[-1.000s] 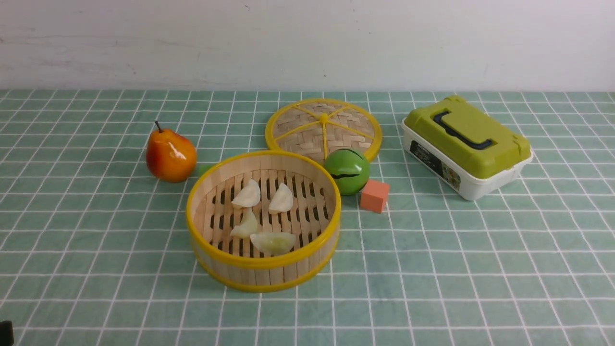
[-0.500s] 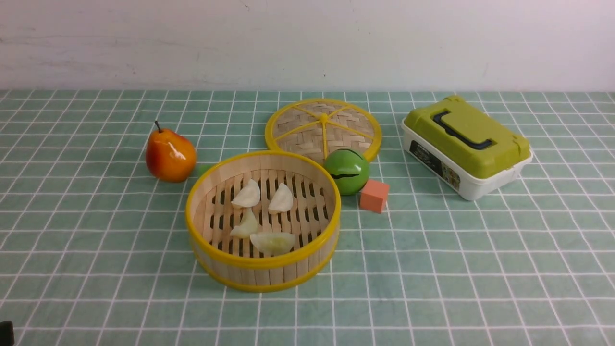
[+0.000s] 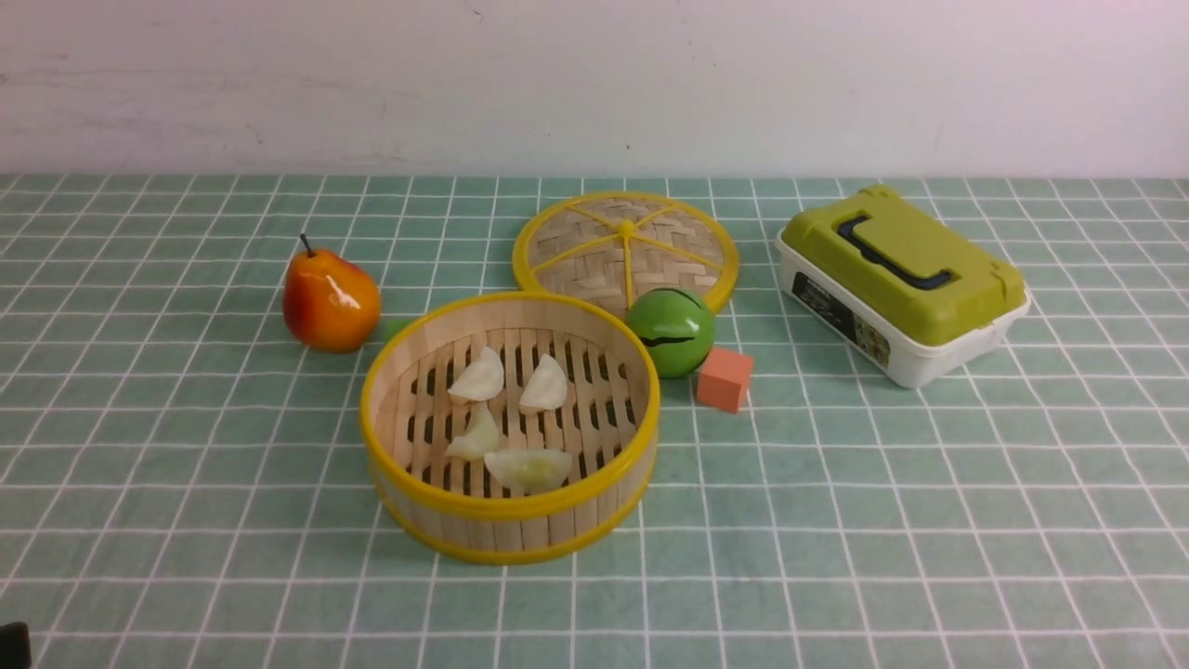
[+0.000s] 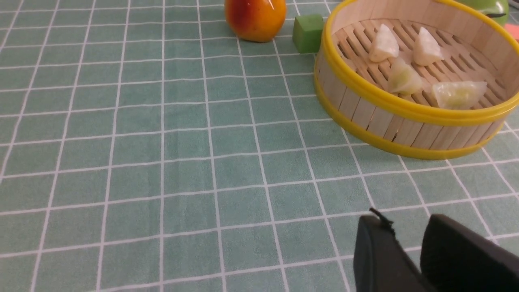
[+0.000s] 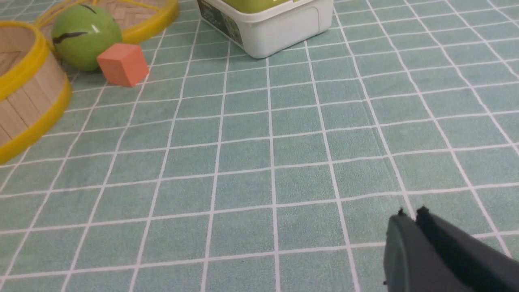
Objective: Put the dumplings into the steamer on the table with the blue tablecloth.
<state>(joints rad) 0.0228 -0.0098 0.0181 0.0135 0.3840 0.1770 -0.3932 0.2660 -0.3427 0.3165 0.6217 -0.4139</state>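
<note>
All four dumplings [image 3: 509, 415] lie on the slatted floor of the steamer [image 3: 509, 537], bunched toward its middle and near side, none touching the yellow rim. The steamer sits mid-table on the blue tablecloth [image 3: 882, 520]. Its far rim is just beside the woven lid [image 3: 624, 243], and a green ball [image 3: 671, 330] crowds its right edge with an orange cube [image 3: 725, 378] next to that. A pear [image 3: 330, 299] stands off to the left, a green-lidded box [image 3: 899, 279] well to the right. A small green block [image 4: 308, 27] hides between pear and steamer.

The left gripper [image 4: 407, 239] hangs well above bare cloth, near side of the steamer, jaws a narrow gap apart and empty. The right gripper [image 5: 410, 217] looks pressed closed, though only its tips show, with broad open cloth ahead.
</note>
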